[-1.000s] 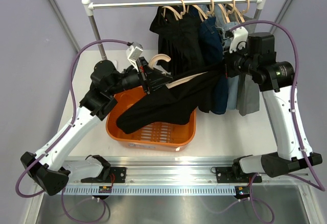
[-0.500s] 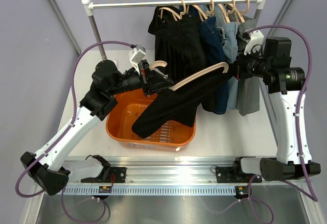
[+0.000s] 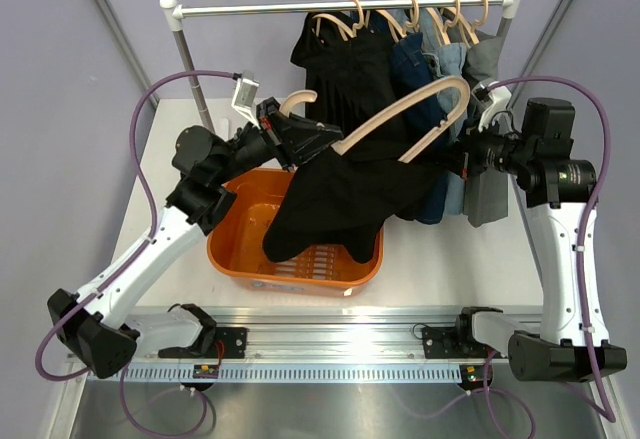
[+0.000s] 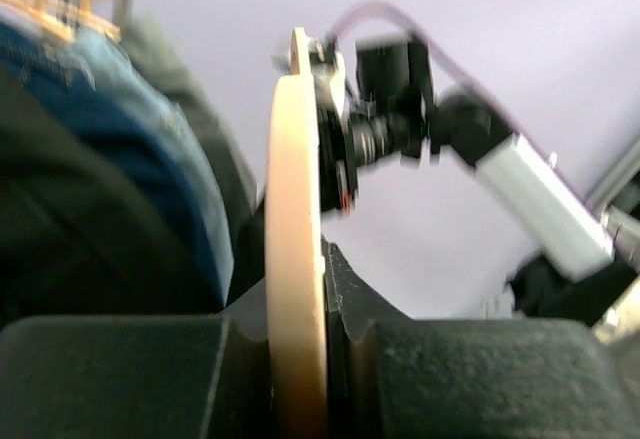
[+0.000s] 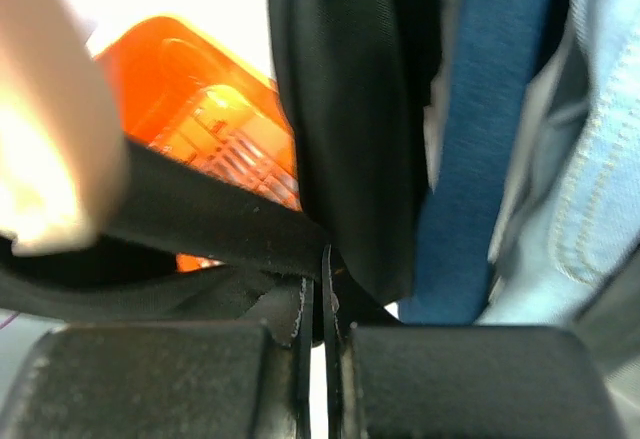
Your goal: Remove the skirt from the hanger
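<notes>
The black skirt (image 3: 340,204) droops over the orange basket (image 3: 240,221). My right gripper (image 3: 453,154) is shut on its right top edge; in the right wrist view the jaws (image 5: 320,304) pinch thin black skirt (image 5: 200,224) fabric. My left gripper (image 3: 312,141) is shut on the wooden hanger (image 3: 440,87) near its hook. The hanger arcs bare above the skirt, and only its lower end meets the cloth. In the left wrist view the hanger (image 4: 295,209) stands edge-on between the jaws (image 4: 298,309).
Behind stands a clothes rail (image 3: 300,6) with several dark and denim garments (image 3: 350,69) on hangers, close to both grippers. Denim (image 5: 480,139) hangs just right of the right jaws. The basket (image 5: 200,89) lies below.
The left gripper has lifted and turned the hanger, so its arms have come up out of the skirt. The skirt has sagged lower, held by the right gripper, which shifted slightly toward the front.
</notes>
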### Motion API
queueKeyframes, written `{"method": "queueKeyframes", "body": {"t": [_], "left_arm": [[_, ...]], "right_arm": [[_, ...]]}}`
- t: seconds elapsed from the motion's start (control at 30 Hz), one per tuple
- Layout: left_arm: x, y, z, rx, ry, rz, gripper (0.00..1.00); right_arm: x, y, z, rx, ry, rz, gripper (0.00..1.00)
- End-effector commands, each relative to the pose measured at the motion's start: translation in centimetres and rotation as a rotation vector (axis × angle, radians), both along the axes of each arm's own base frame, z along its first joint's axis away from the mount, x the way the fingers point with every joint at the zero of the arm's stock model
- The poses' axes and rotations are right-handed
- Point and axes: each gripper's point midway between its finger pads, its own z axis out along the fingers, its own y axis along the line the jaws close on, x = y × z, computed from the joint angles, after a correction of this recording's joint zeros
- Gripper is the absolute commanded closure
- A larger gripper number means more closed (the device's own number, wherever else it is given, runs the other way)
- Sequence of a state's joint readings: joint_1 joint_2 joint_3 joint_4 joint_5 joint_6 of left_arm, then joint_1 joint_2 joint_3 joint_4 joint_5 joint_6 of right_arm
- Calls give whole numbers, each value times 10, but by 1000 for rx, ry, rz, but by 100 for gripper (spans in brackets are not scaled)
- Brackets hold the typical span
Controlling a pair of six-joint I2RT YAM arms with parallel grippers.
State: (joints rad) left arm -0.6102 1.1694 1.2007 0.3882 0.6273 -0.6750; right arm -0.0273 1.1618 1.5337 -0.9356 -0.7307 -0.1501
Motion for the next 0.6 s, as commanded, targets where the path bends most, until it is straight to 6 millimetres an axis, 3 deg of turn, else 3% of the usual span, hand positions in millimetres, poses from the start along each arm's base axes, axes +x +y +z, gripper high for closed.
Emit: {"method": "queueKeyframes", "body": {"t": [0.0,0.2,0.37,0.47,0.57], "left_arm": [[5,9,62,-280,-71,31,100],[19,-5,81,-430,-21,47,100],[29,-26,76,-474,40,22,100],[29,-34,75,-499,60,-4,100],[29,-34,81,-532,62,-13,100]], "right_arm": [[-9,11,27,58,-123,80,100],[-29,28,59,157,-220,174,100],[-38,34,76,214,-237,195,100],[-38,32,78,200,-253,183,100],[-34,26,61,142,-238,153,100]]}}
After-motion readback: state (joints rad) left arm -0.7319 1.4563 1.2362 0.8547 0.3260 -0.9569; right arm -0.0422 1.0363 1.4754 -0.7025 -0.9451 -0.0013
